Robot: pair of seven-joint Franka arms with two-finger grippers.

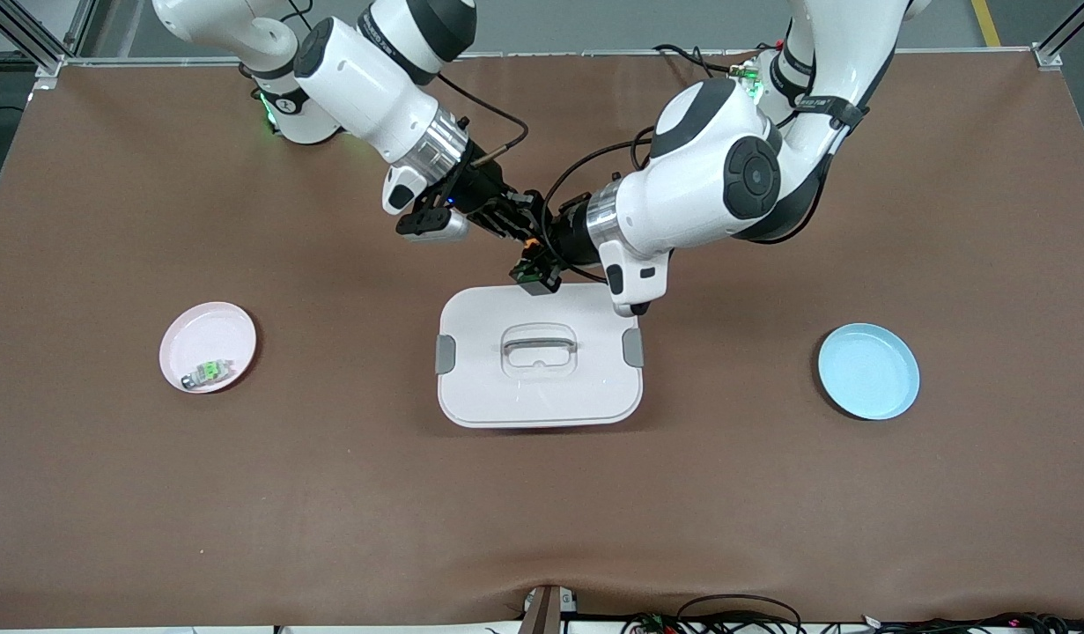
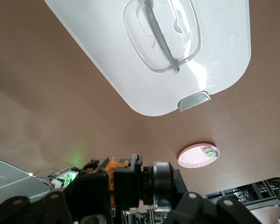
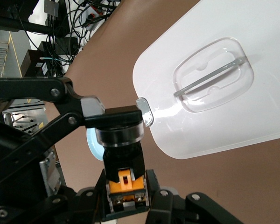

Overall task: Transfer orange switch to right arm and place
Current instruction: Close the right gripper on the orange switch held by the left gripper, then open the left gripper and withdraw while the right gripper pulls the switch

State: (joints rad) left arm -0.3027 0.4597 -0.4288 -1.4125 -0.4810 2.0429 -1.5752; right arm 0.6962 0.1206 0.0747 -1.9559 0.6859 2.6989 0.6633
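Above the desk (image 1: 154, 493), just over the edge of the white lidded box (image 1: 539, 357), both hands meet. The left hand (image 1: 542, 251) pinches the orange switch (image 1: 530, 239), a small black cylinder with orange marks, from one end, and the right hand is closing on the other. The switch sits between them, tilted.

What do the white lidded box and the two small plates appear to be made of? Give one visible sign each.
White lidded box: likely glossy plastic, showing bright glare and a clear moulded handle recess. Pink plate and blue plate: probably matte plastic, uniformly coloured with soft-edged rims.
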